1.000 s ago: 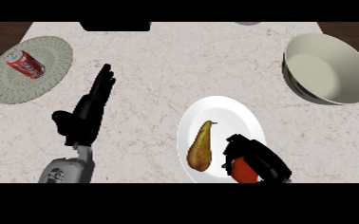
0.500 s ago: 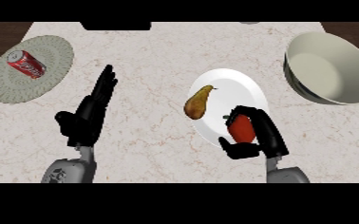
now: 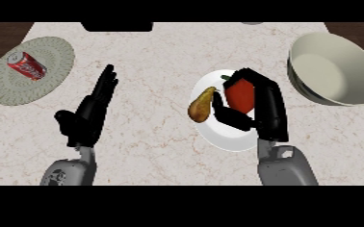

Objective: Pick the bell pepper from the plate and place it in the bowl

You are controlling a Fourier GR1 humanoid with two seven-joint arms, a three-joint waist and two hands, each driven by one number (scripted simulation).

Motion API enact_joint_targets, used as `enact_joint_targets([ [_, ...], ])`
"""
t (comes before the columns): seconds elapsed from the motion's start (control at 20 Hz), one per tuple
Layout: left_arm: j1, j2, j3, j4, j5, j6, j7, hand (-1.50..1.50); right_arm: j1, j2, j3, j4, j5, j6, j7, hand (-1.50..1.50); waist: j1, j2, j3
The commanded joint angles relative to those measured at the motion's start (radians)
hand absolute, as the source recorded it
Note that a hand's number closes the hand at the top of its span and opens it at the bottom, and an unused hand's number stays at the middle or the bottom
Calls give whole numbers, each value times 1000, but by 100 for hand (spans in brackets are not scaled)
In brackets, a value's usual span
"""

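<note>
A red bell pepper with a green stem is held over the white plate at centre right. My right hand is shut on it, fingers curled round its right side and thumb against its lower left. A brown-yellow pear lies on the plate's left part, just left of the pepper. The cream bowl stands at the right edge, up and right of the hand. My left hand rests open at the left, fingers straight and pointing up.
A pale ribbed plate at the far left carries a red soda can. A dark object sits at the counter's back edge. Bare marble counter lies between the two plates.
My right hand has risen up the view with the bell pepper in it, toward the bowl. The plate and pear show higher in the view. The left hand keeps its pose.
</note>
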Motion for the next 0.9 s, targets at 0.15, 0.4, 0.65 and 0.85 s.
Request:
enact_joint_targets([
  [0.15, -30, -1, 16, 48, -3, 0, -34, 0, -204, -45, -52, -174, 208, 135, 329, 150, -7, 2, 0],
  [0.4, -8, -12, 4, 7, -5, 9, 12, 0, -373, -48, -98, -199, 282, 289, 530, 150, -1, 1, 0],
  [0.65, -40, -25, 1, 18, -27, 29, -5, 0, -524, -95, -238, -75, 243, 316, 539, 150, 2, 4, 1],
  [0.85, -20, -2, 14, 14, -10, -3, 4, 0, -511, -117, -251, -46, 273, 303, 540, 150, 2, 3, 1],
])
